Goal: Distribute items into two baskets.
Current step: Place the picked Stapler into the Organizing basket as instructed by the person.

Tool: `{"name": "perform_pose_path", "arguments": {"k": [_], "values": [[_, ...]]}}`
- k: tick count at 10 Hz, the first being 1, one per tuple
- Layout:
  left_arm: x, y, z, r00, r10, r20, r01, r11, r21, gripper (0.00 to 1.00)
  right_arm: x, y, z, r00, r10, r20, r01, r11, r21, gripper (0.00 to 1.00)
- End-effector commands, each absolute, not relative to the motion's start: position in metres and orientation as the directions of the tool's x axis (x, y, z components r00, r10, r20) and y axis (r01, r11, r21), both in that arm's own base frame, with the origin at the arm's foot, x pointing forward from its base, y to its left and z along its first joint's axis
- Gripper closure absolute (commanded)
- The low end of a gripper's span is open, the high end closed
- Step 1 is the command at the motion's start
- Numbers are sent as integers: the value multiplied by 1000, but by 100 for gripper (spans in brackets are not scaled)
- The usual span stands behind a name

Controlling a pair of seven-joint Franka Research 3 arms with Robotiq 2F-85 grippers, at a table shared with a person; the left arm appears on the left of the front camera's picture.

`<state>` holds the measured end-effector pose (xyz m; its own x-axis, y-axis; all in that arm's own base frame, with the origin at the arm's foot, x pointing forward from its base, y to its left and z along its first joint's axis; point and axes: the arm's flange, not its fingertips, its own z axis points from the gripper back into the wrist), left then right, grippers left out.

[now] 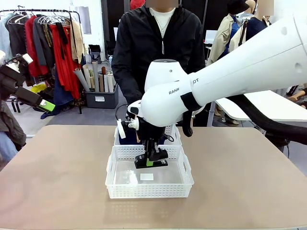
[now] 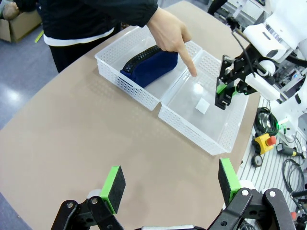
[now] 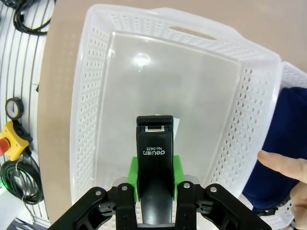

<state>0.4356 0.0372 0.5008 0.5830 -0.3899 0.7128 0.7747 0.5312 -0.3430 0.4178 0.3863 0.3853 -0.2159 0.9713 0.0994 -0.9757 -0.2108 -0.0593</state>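
Stapler (image 3: 154, 158) clamped in right gripper (image 1: 151, 160) jaws, hanging just over empty near basket (image 1: 112, 184). Left gripper (image 2: 170, 188) jaws wide, holding nothing. Pouch (image 2: 148, 64) already sitting in far basket (image 2: 112, 67); hand (image 2: 173, 34) pointing. Roughly halfway, just the drop left.

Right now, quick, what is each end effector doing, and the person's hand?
Left end effector: open, holding nothing.
Right end effector: shut on the stapler, over the near basket.
Person's hand: empty, pointing into that basket.
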Motion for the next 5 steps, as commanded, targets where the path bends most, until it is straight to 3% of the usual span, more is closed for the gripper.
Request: {"name": "perform_pose_path", "arguments": {"k": [1,5], "values": [[433,38,501,582,-402,707,777,532,-337,0,418,390,378,-210,974,86,-976,-203,-75,100],[433,38,501,582,-402,707,777,532,-337,0,419,390,354,-181,980,84,-983,-179,-30,100]]}}
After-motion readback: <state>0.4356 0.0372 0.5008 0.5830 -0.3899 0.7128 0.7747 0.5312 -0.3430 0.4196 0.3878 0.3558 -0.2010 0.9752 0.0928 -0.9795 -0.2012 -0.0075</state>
